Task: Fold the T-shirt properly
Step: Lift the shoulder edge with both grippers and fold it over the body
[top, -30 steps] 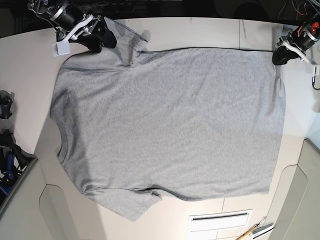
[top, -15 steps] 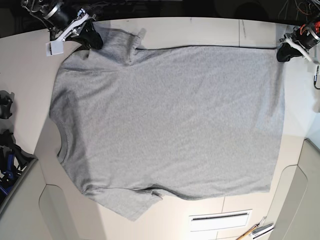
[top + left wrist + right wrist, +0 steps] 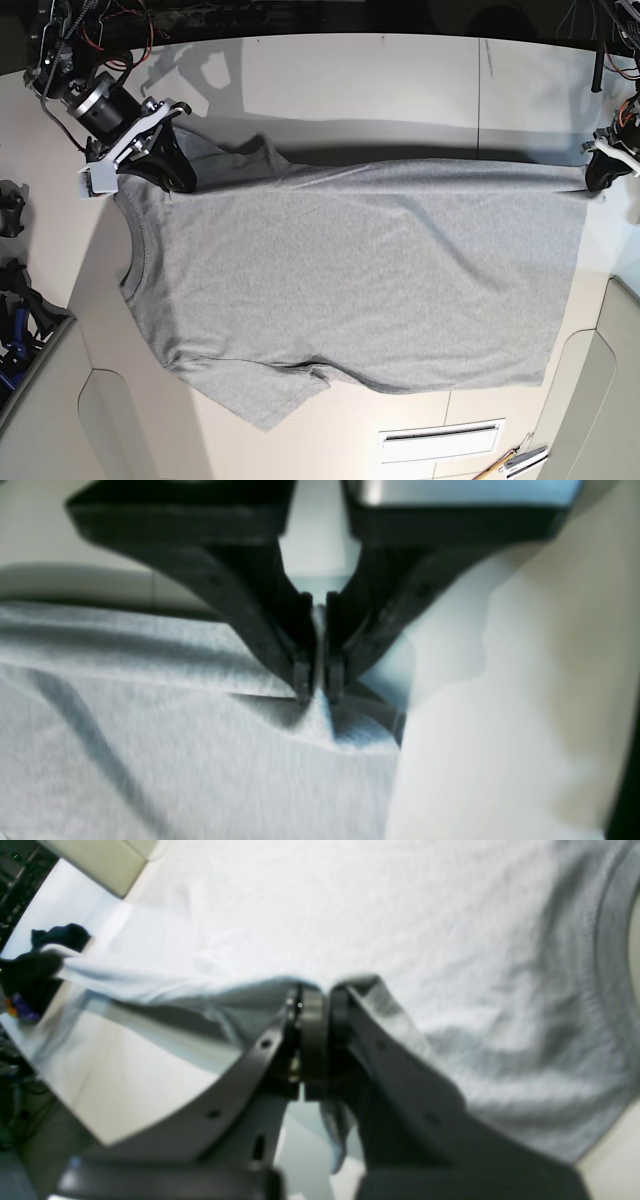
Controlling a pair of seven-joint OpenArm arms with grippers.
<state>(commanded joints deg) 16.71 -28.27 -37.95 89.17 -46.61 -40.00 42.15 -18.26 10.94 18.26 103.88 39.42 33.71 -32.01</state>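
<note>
The shirt [image 3: 360, 280] looked soft and limp; both grippers, left [image 3: 318, 695] and right [image 3: 314, 1005], pinched its far edge, fingers pressed on cloth

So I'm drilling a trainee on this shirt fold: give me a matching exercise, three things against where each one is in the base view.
Things:
1. left hand
2. right hand
3. T-shirt

Places:
A. gripping the shoulder area of the cloth, upper left of the base view
B. spread over the table between the two grips
C. pinching the hem corner, right edge of the base view

Pairs: 1-C, 2-A, 3-B
</note>
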